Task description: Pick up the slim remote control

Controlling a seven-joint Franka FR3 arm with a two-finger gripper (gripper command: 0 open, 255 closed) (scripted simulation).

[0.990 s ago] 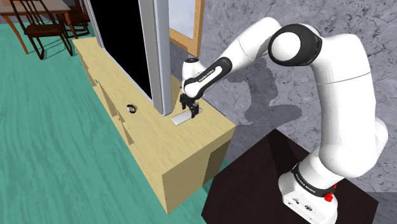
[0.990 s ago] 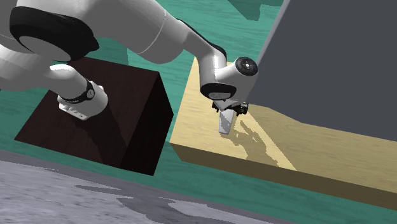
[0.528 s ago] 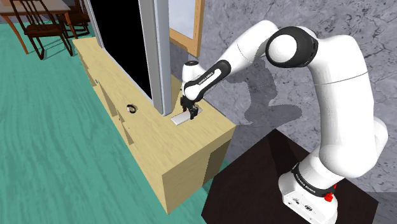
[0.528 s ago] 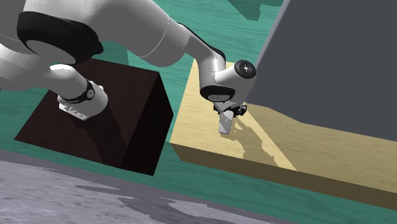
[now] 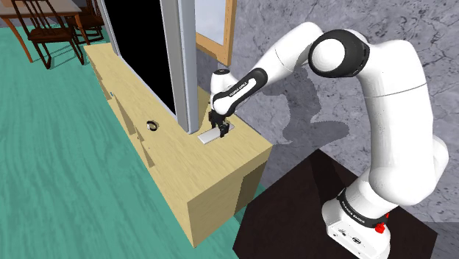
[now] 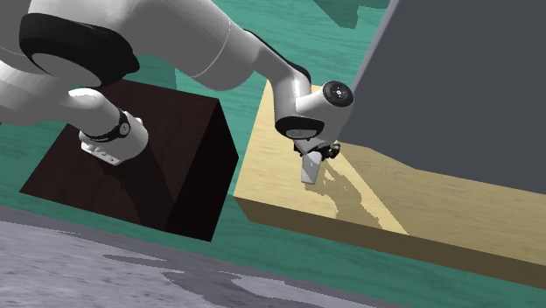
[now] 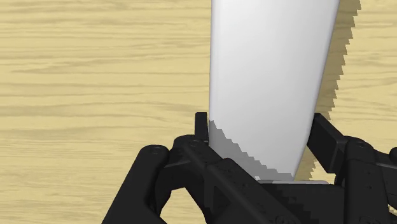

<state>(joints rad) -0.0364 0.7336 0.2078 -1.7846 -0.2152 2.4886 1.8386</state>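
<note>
The slim remote control (image 5: 207, 137) is a plain pale grey slab lying near the end of a light wooden cabinet (image 5: 184, 165). My black gripper (image 5: 218, 129) points down over its end nearest the wall and is shut on it. In the second exterior view the remote (image 6: 307, 171) slants down from the gripper (image 6: 317, 156) to the cabinet top (image 6: 394, 197). In the wrist view both fingers (image 7: 202, 125) press the sides of the remote (image 7: 273, 76), which casts a jagged shadow on the wood. Whether it has left the surface I cannot tell.
A tall grey panel (image 5: 181, 59) stands upright on the cabinet just beside the gripper, with a black area (image 5: 136, 44) behind it. A small dark ring (image 5: 153, 125) lies further along the cabinet top. The dark stand (image 5: 316, 213) is at the shoulder view's lower right, and chairs (image 5: 44, 29) stand at its far upper left.
The fingers have shut on the sides of the remote. The hand sank slightly toward the cabinet top and has risen a touch since.
</note>
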